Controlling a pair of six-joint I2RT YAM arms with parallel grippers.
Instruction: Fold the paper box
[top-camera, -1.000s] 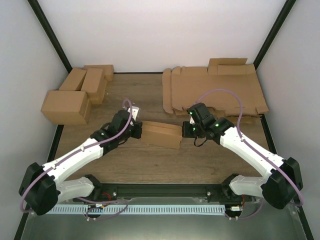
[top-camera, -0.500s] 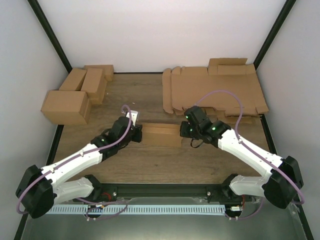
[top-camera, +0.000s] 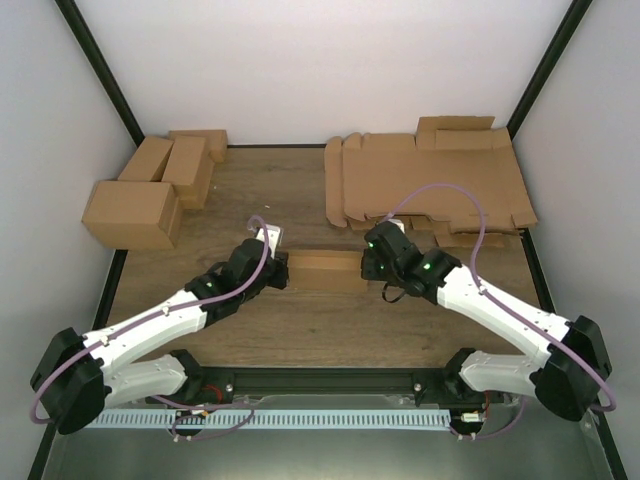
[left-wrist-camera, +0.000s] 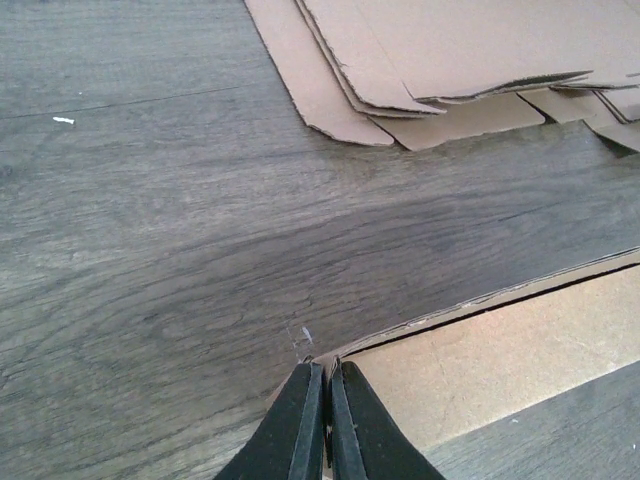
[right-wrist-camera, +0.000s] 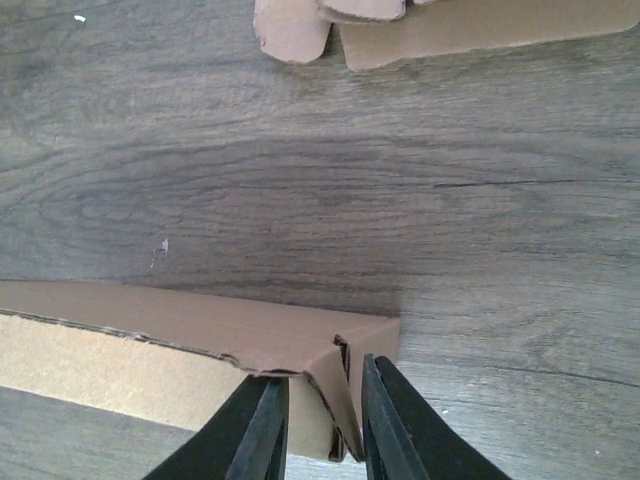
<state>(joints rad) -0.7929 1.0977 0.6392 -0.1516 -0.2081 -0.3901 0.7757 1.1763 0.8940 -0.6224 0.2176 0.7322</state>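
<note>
Checking both pincers at the paper box (top-camera: 322, 270): it was up off the table, over mid-table (top-camera: 300, 330), long axis left-right, between the two arms.

Left gripper (left-wrist-camera: 320, 368): jaws fully together, no gap visible. Tips sat right at the box's (left-wrist-camera: 500, 360) far-left corner edge, touching or nearly so. I couldn't tell whether a thin cardboard edge was caught between them. From the top camera the left gripper (top-camera: 278, 270) butted against the box's left end.

Right gripper (right-wrist-camera: 322, 378): jaws parted only a little, a narrow gap. They straddled the folded end corner of the box (right-wrist-camera: 200, 335), with the end flap's cardboard showing in the gap (pad contact not resolvable). From above the right gripper (top-camera: 367, 262) sat at the box's right end.

Markings: box faces plain brown cardboard, raw cut edges.

Pile of flat cardboard sheets (top-camera: 430, 185) lay far right, apart from the box. Finished boxes (top-camera: 150, 190) were grouped far left.
</note>
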